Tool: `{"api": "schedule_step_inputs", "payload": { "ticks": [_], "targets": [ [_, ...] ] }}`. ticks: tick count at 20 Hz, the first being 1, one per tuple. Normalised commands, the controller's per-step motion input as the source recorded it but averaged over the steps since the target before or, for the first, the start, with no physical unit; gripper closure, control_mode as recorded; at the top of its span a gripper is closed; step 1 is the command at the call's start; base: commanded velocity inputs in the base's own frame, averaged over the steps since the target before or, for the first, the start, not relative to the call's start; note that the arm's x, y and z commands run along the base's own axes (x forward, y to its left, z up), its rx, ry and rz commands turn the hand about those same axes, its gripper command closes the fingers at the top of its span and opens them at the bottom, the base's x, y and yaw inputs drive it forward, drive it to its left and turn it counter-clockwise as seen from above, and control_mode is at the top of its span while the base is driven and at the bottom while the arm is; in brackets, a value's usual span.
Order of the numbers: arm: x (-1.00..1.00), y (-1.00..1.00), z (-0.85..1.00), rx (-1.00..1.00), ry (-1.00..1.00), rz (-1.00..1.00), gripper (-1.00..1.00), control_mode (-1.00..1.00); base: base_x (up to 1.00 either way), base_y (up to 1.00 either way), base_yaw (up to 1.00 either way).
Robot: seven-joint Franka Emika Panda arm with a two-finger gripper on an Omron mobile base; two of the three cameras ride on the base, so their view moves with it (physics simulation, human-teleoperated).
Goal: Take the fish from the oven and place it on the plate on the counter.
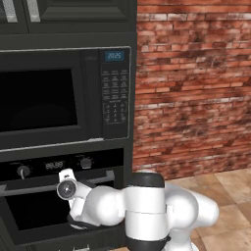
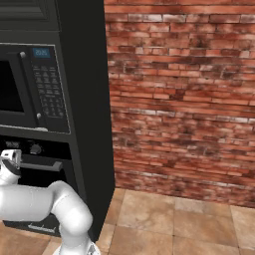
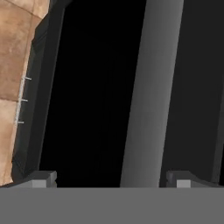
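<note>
In the hand view the two-finger gripper (image 3: 111,177) has its grey fingertips (image 3: 41,178) wide apart, one on each side of the grey horizontal bar handle (image 3: 151,96) of the black built-in oven (image 3: 92,100), and nothing is clamped. The left base view shows the oven's two knobs (image 1: 23,171) and small digital display (image 1: 54,165), with the black microwave with keypad (image 1: 63,93) above. The oven door is closed. The red brick wall (image 2: 184,99) and the tan tiled floor (image 2: 169,219) are beside the dark cabinet.

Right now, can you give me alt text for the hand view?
The open gripper faces the closed oven door, with the grey bar handle running between its two fingertips. Brown floor tile shows along one edge.
</note>
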Motion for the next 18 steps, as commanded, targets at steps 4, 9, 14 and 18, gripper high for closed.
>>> {"api": "schedule_step_inputs", "payload": {
  "ticks": [4, 9, 14, 18],
  "targets": [
    [0.08, 0.22, -0.31, 0.0, -0.07, 0.0, -1.0, -1.0, 0.0, 0.0, 0.0],
    [0.17, 0.3, -0.02, 0.0, -0.05, -0.01, -1.0, -1.0, 0.0, 0.0, 0.0],
    [0.17, 0.25, -0.01, 0.0, 0.0, -0.02, -1.0, -1.0, 0.0, 0.0, 0.0],
    [0.16, 0.28, -0.06, -0.02, 0.0, -0.01, -1.0, -1.0, 0.0, 0.0, 0.0]
  ]
}}
